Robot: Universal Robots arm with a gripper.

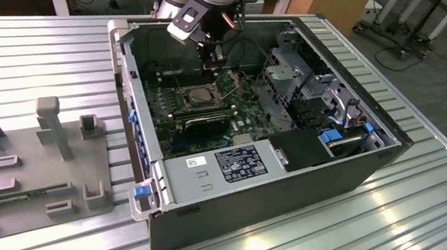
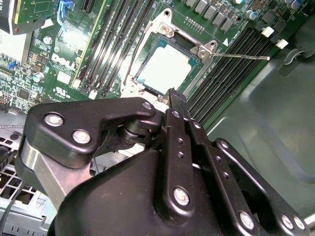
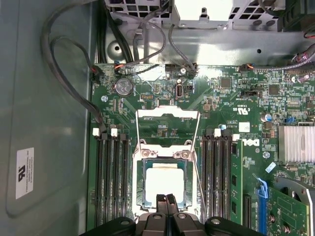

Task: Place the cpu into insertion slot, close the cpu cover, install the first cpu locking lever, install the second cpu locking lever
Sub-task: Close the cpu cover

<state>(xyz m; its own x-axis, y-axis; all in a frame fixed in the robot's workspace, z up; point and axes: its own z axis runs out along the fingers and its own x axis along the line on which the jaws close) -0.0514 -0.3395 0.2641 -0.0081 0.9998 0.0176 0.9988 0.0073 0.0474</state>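
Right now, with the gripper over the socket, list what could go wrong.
1. The gripper hangs close above the cpu edge; a straight drop could scratch or shift it.
2. A lever juts out over the memory slots; a sideways move could snag or bend it.

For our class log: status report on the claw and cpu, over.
Claw shut, empty, by slot edge. Cpu seated in slot. Wire lever sticking out beside it.
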